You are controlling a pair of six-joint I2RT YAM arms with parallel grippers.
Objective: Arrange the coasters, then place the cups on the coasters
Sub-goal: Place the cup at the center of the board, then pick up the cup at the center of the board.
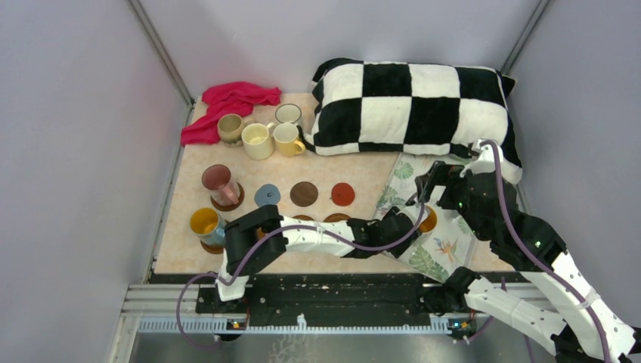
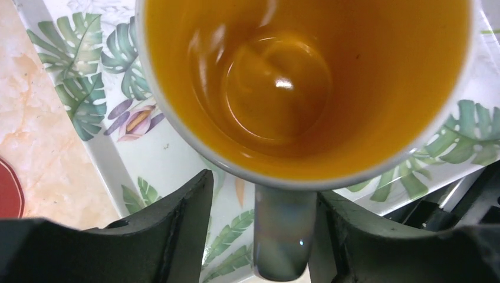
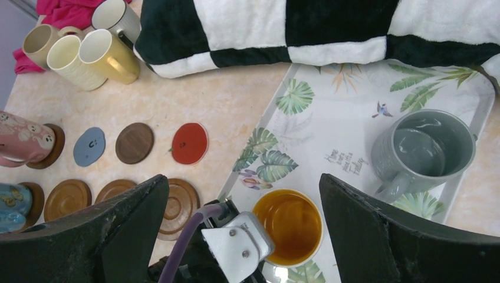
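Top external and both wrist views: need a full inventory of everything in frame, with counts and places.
coasters: 8; six brown or amber, one blue, one red; two rows of four on the left half of the table.
mugs: 4; tan, cream, yellow, white; clustered at the back left.
pink tumbler: 1; on the far row's leftmost coaster.
blue cup: 1, yellow inside; on the near row's leftmost coaster.
orange mug: 1, orange inside; on the tray.
grey mug: 1; on the tray.
tray: 1, white leaf print; right side.
pillow: 1, black-and-white check; back right.
cloth: 1, red-pink; back-left corner.
table: 1, beige marbled.
left hand: open, straddling the orange mug's handle.
right hand: open wide, above the tray.
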